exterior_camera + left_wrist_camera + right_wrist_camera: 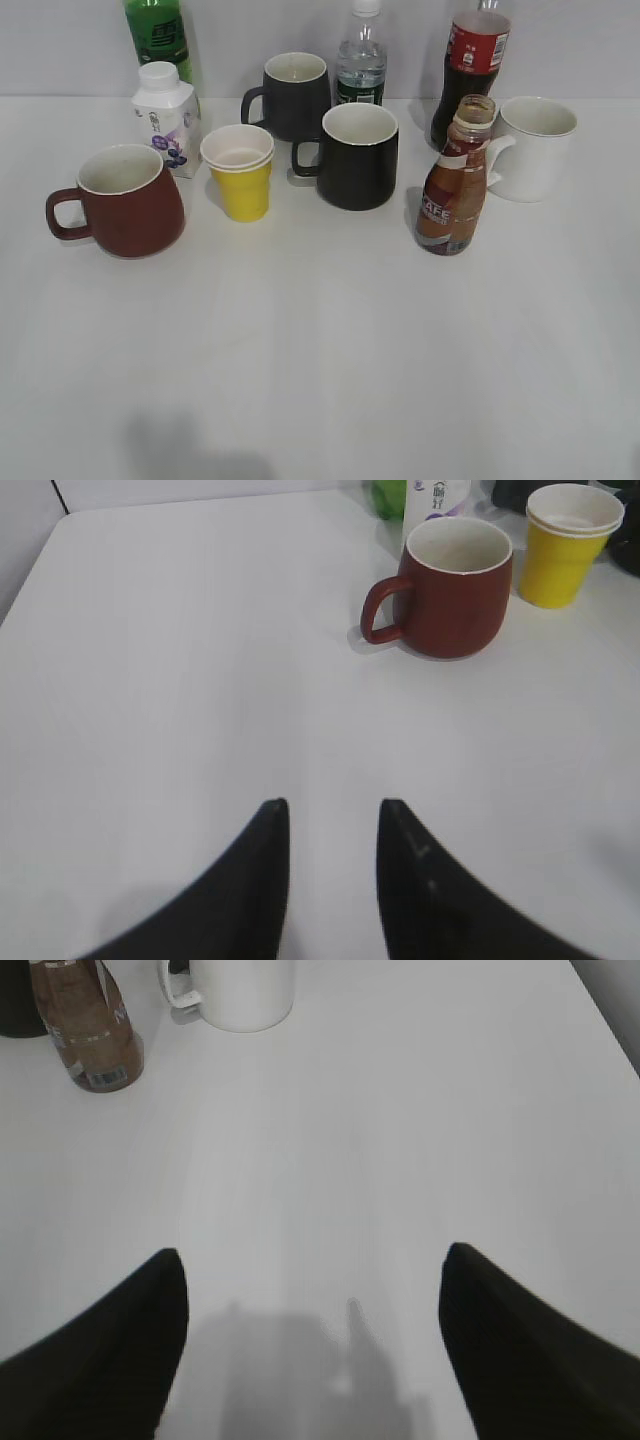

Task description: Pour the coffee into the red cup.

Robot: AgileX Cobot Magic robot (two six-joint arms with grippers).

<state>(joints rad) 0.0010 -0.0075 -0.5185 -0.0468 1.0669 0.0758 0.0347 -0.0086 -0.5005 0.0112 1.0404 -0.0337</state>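
1. a yellow paper cup (240, 174) stands on the white table (330, 360), just in front of a small white carton (166, 118).
2. a green bottle (158, 35) rises behind the carton.
3. two black mugs sit mid-table: one (358, 156) nearer, the other (291, 95) behind it to the left.
4. a clear water bottle (361, 62) stands behind the nearer black mug.
5. a cola bottle (470, 70) with a red label stands at the back right.
6. a white mug (532, 147) sits at far right, handle pointing left.
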